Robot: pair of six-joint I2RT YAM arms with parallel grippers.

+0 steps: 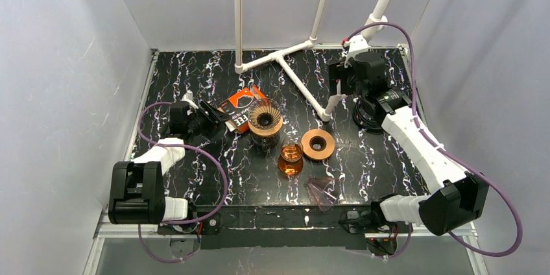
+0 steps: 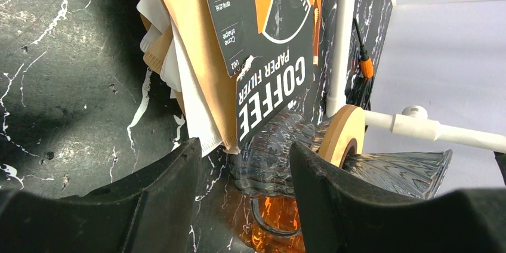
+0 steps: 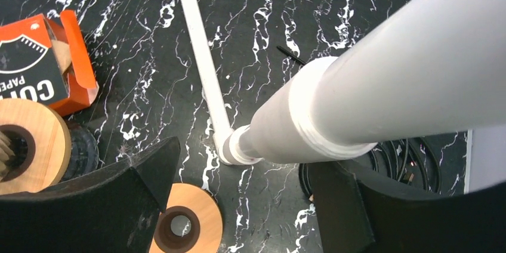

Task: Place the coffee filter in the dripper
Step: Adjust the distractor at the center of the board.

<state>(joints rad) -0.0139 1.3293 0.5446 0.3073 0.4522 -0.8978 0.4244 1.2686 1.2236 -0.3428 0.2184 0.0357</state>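
The orange and black coffee filter box (image 2: 268, 38) lies on the black marble table, with brown and white paper filters (image 2: 179, 62) fanning out of its open end. My left gripper (image 2: 244, 145) is open just short of those filters, nothing between its fingers. From above, the left gripper (image 1: 217, 122) sits at the box (image 1: 239, 103). Right beside the box, the glass dripper (image 1: 264, 116) with a wooden collar (image 2: 343, 133) stands on a ribbed glass server (image 2: 277, 151). My right gripper (image 1: 340, 90) hangs open at the back right, holding nothing.
A white pipe frame (image 1: 292, 71) crosses the back, and its slanted pole (image 3: 370, 86) runs close past the right gripper. A loose wooden ring (image 1: 318, 144), an amber jar (image 1: 290, 158) and a clear cone (image 1: 322, 191) sit centre front. Coiled cable (image 1: 366, 116) lies at the right.
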